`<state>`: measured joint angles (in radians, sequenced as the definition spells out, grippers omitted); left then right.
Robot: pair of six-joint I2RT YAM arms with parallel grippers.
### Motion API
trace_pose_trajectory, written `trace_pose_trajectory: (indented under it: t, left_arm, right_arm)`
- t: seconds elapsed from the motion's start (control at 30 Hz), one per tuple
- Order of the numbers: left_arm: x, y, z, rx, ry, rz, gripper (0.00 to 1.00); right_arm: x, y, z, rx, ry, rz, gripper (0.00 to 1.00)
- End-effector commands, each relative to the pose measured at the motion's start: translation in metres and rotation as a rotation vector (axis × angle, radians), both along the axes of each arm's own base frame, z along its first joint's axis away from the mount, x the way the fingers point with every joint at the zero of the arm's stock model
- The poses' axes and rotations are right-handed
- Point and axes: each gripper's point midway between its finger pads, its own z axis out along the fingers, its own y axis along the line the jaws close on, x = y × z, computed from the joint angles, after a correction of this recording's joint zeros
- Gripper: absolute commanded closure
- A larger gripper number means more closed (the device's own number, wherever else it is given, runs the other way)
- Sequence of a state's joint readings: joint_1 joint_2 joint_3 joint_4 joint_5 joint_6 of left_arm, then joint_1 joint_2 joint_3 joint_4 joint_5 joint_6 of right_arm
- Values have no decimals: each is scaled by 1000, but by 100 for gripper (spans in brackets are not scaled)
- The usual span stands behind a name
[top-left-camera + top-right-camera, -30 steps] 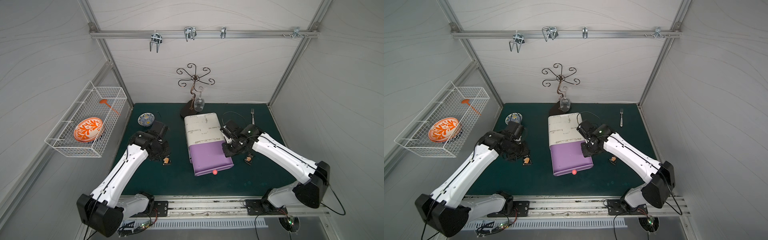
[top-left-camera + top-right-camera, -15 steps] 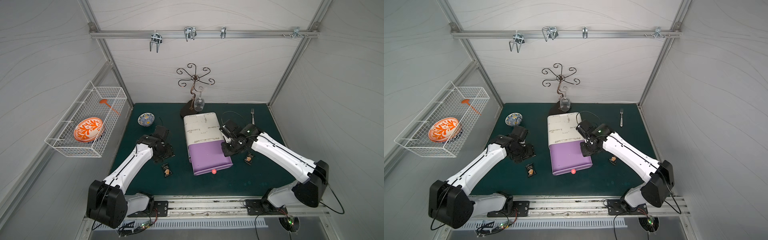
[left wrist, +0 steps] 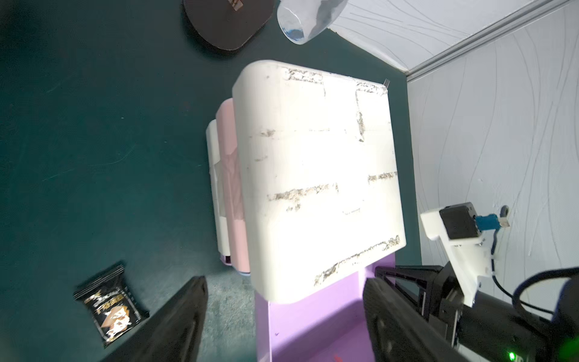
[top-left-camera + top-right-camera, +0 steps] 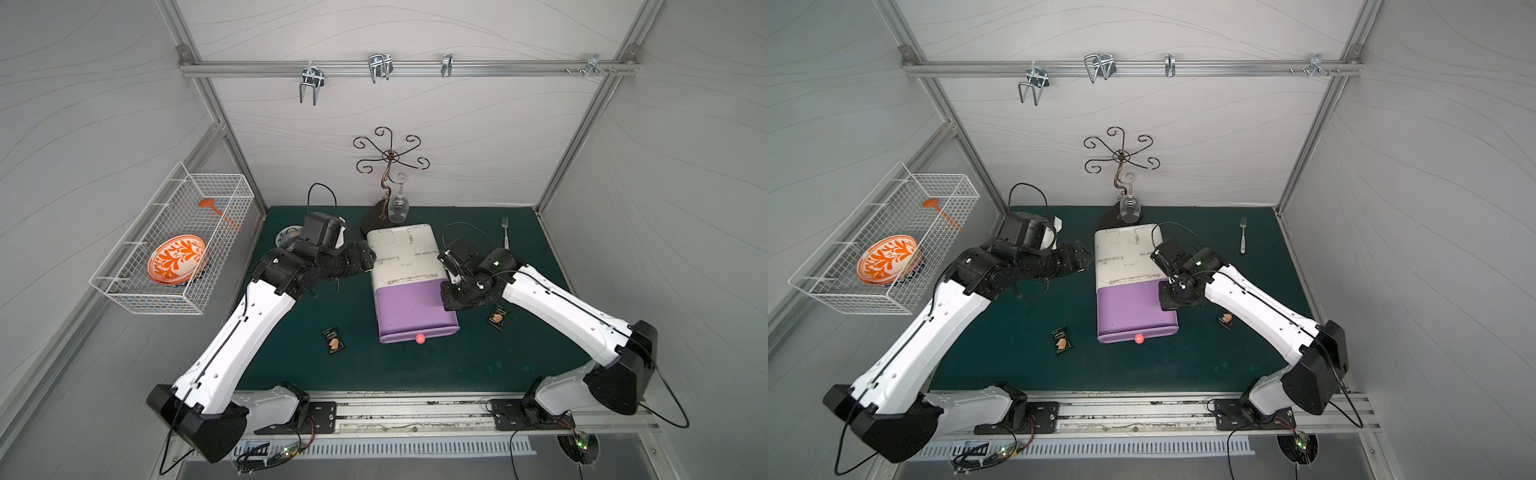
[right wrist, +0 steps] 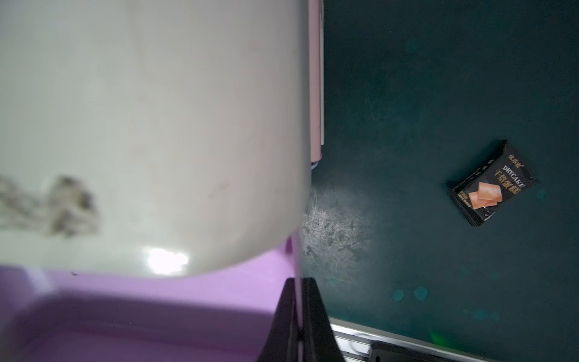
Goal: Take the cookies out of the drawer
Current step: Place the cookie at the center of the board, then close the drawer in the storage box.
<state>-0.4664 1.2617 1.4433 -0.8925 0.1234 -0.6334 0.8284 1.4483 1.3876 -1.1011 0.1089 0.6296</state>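
While the right gripper (image 5: 296, 316) is clamped tight on the side wall of the pulled-out purple drawer (image 4: 411, 309), the left gripper (image 3: 285, 282) hangs empty, fingers wide, at the white cabinet's (image 4: 405, 253) 9 o'clock edge. One black cookie packet (image 4: 333, 340) lies on the green mat (image 4: 457, 365) at the drawer's 8 o'clock, a second black packet (image 4: 498, 318) at its 3 o'clock; the drawer's visible part shows none. Reaching in, a spread finger could catch the cabinet top and shove it, or the right grip could twist the drawer

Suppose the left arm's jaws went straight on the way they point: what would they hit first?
Probably the white drawer cabinet, near where its purple drawer slides out; depth is hard to judge.
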Motion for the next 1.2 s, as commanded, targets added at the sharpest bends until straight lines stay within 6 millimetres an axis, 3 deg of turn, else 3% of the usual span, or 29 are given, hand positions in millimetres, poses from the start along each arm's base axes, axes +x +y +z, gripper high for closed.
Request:
trace_pose_trajectory:
  t: [0.0,0.27,0.37,0.5,0.6,0.77,0.97,1.07,1.17]
  left_arm:
    - [20,-27,12,-64,-63,-63,17]
    - [24,-67,-12,-75,9,-226,19]
    - [22,-67,-27,-46,51,-243,19]
    - [18,-65,-44,-26,90,-254,21]
    - [17,-66,-50,-25,102,-258,22]
    - [17,-66,-57,-13,119,-259,22]
    - [18,-65,-67,7,150,-257,23]
    - [17,-64,-72,13,164,-254,24]
    - [17,-64,-75,19,169,-254,24]
  right_arm:
    - [11,16,19,104,-59,-50,96]
    - [25,14,27,101,-100,-45,92]
    - [30,13,33,104,-111,-38,88]
    - [31,17,36,128,-118,-27,74]
    - [30,20,32,150,-115,-30,65]
    - [30,18,33,150,-123,-39,58]
    - [15,2,67,228,-203,-50,45]
    - [-2,-8,89,276,-257,-45,38]
    - [-24,-11,94,368,-242,-37,39]
